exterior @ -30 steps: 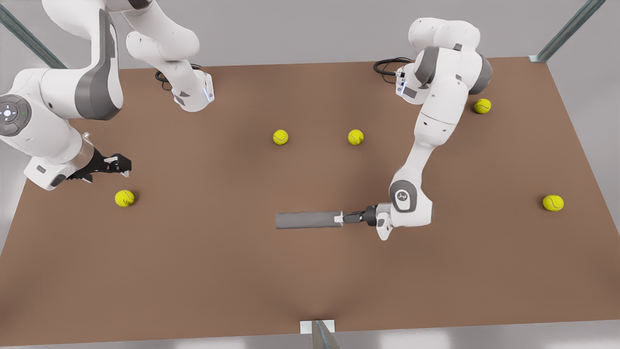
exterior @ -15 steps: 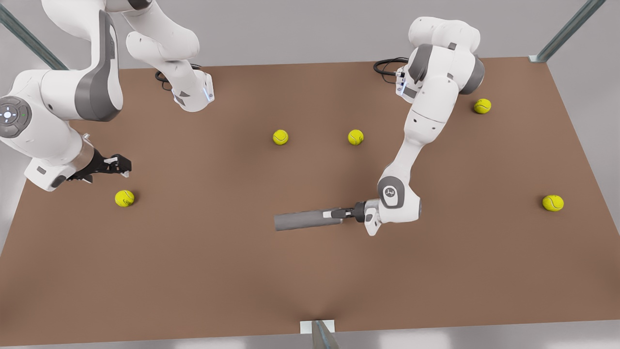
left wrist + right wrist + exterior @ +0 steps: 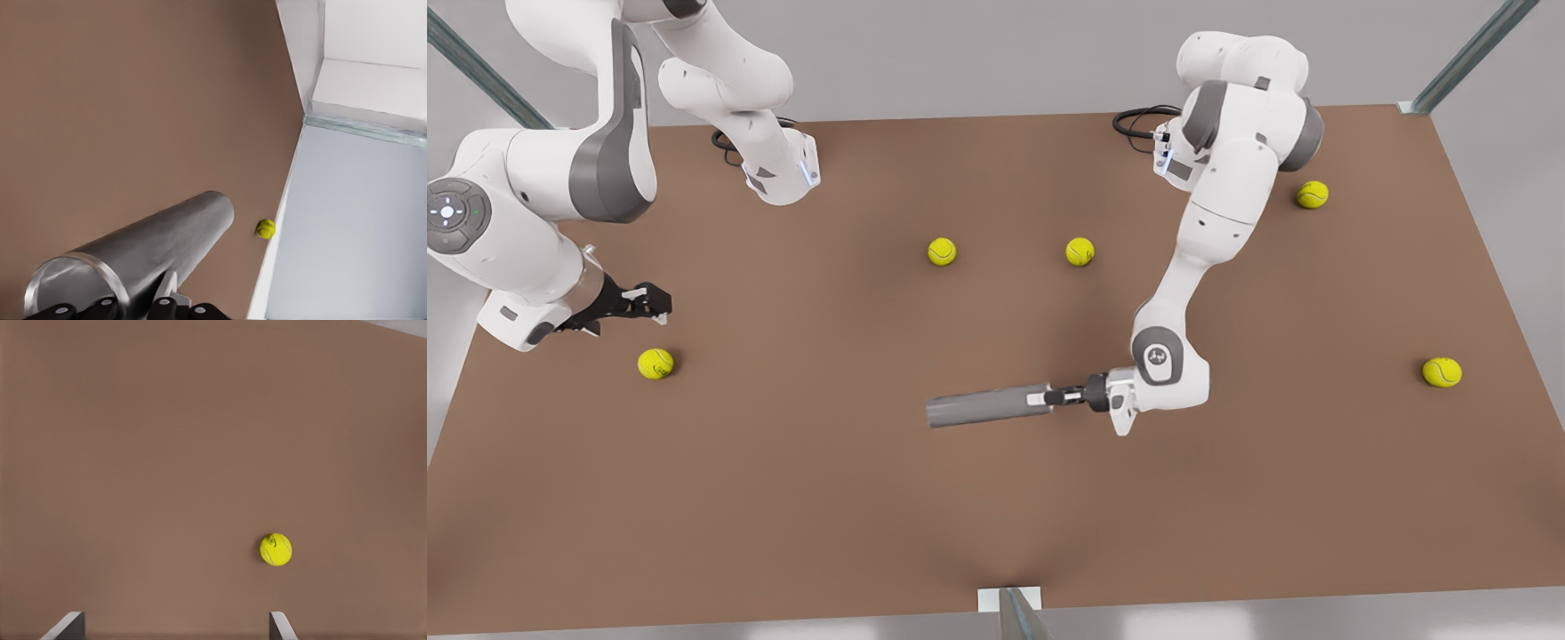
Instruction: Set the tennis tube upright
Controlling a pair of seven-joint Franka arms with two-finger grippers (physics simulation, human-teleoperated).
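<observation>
The tennis tube (image 3: 978, 407) is a dark grey cylinder lying nearly flat near the table's middle, its silvery rim towards the front view's right. In the left wrist view the tennis tube (image 3: 160, 247) stretches away from the camera, open rim nearest. My left gripper (image 3: 1051, 397) is shut on that rim end, and its black fingers (image 3: 107, 309) pinch the rim wall. My right gripper (image 3: 656, 302) hovers at the front view's left, high above a tennis ball (image 3: 655, 364). Its fingertips (image 3: 70, 625) stand wide open with nothing between them, far from the tube.
Several yellow-green tennis balls lie on the brown table (image 3: 783, 498): two at the back middle (image 3: 942, 252) (image 3: 1080, 252), two on the front view's right (image 3: 1312, 194) (image 3: 1441, 372). The right wrist view shows a ball (image 3: 275, 549). Both arm bases stand at the far edge.
The left gripper has shifted slightly with the tube in its grip. The tube's free end now slants a little toward the table's front edge. The right arm has barely moved.
</observation>
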